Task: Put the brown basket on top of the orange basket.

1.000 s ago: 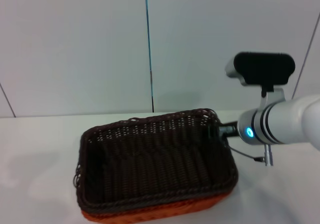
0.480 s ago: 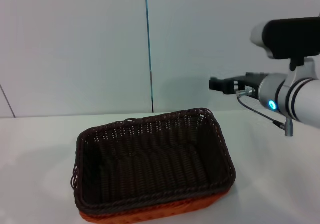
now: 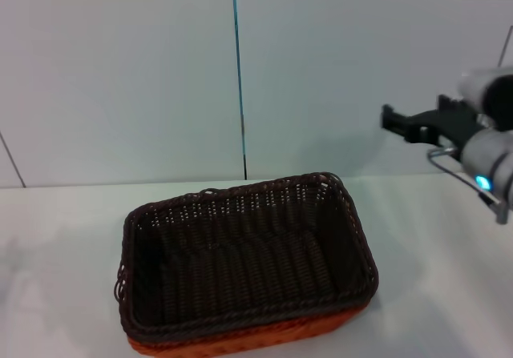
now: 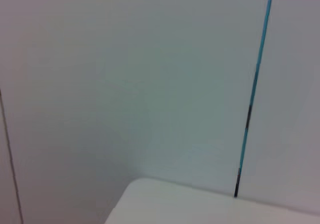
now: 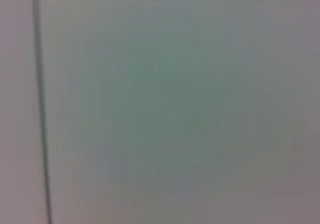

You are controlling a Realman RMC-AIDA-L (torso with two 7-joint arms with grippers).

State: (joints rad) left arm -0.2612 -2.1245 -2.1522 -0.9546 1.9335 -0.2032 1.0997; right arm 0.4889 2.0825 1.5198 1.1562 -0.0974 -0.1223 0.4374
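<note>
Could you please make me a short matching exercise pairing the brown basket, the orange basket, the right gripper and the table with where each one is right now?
Things:
1. brown basket
2. orange basket
3. right gripper
4. table

Places:
A. raised in the air to the right of the baskets, holding nothing
B. underneath, only a strip showing at the near edge
C. nested on top, its inside empty
D. white surface bearing the stack

Pairs: 1-C, 2-B, 3-A, 4-D
</note>
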